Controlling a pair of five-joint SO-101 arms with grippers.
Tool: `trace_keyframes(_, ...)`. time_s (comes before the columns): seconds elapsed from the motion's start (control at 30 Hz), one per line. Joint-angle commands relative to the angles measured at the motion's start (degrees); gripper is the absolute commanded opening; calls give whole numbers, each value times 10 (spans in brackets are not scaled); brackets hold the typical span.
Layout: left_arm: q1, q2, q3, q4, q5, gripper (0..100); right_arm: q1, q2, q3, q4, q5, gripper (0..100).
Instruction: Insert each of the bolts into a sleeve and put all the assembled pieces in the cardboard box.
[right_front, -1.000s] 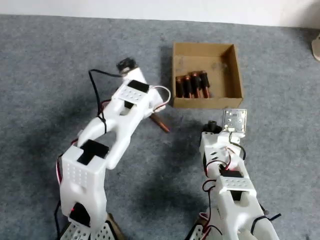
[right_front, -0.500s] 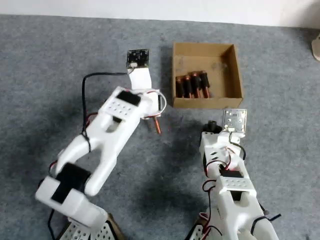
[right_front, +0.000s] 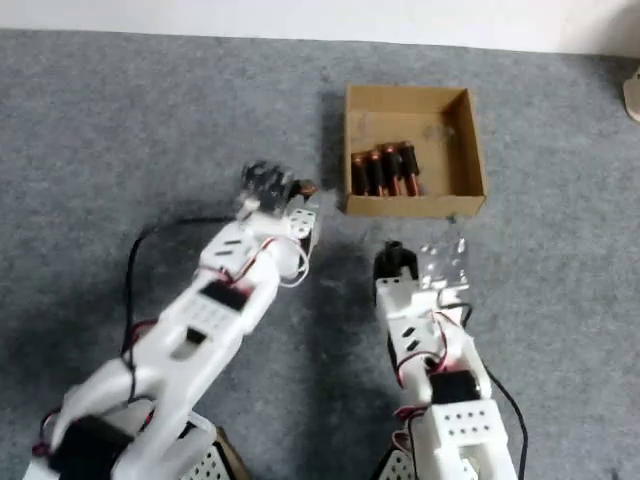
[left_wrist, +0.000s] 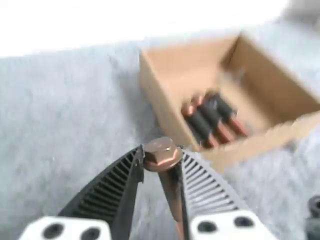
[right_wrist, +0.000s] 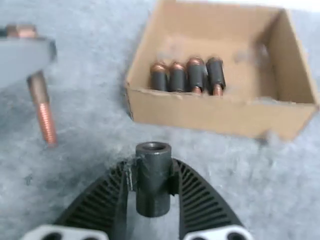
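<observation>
Your left gripper (left_wrist: 160, 165) is clamped on a copper bolt (left_wrist: 160, 151): the 2 ribbed fingers press just under the hex head, and the shank runs down between them. From the high view, that gripper (right_front: 298, 200) sits just beside the near left corner of the cardboard box (right_front: 415, 206), outside its wall, with the bolt head (right_front: 307, 187) showing at the tip. The right wrist view shows the same bolt (right_wrist: 42, 112) hanging roughly upright, head up and threaded end pointing down toward the grey carpet (right_front: 120, 120). Your right gripper (right_wrist: 151, 170) is closed around a black sleeve (right_wrist: 151, 187), which stands upright between the fingers with its open bore facing up. In the high view this gripper (right_front: 395, 262) is in front of the box's near wall, a little apart from it, and off to the side of the left gripper. The bolt and the sleeve are apart, each in its own gripper. Inside the box (right_wrist: 215, 117) you have 4 assembled pieces (right_wrist: 187, 75) lying side by side in a row, touching or nearly so. They rest in the left half of the box floor toward the near wall (right_front: 385, 172), dark sleeves with copper ends showing. The left wrist view shows the same row (left_wrist: 210, 120) beyond the bolt head, inside the box (left_wrist: 165, 95).
</observation>
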Motion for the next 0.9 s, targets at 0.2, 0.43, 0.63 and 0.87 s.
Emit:
trace_keyframes(0.2,12,-218,94,-84,8,5,-69,-119,67,-22,161,5)
trace_keyframes(0.43,14,-402,157,-55,157,5,-70,-129,83,-19,168,5)
trace_keyframes(0.63,97,-522,151,88,161,5,-71,-129,83,-19,167,5)
trace_keyframes(0.87,109,-533,175,90,147,5,-101,-133,83,-16,167,5)
